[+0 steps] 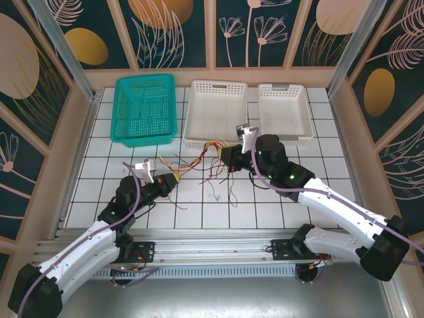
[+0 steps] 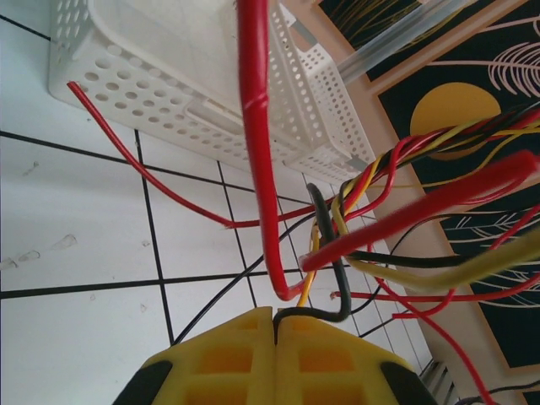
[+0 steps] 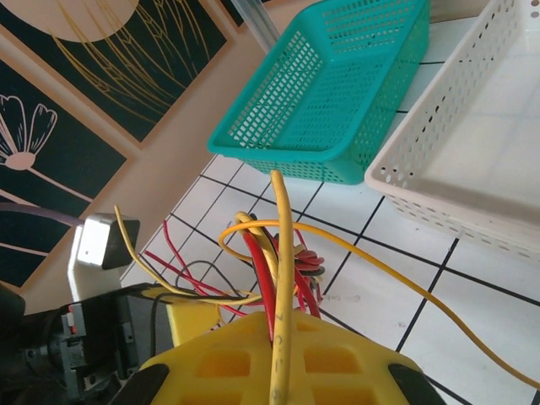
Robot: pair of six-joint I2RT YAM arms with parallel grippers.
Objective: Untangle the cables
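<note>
The cables are a bundle of red, yellow and black wires stretched above the tiles between my two grippers, with loose ends trailing on the table. The left gripper holds the bundle's left end. In the left wrist view its yellow fingers are shut on a black wire, and a thick red wire loops in front. The right gripper holds the right end. Its pinch is shut on a yellow wire and red wires beside it.
A teal basket and two white baskets stand along the back of the tiled table. The middle white basket sits just behind the bundle. Wooden wall panels close in the left, right and back sides.
</note>
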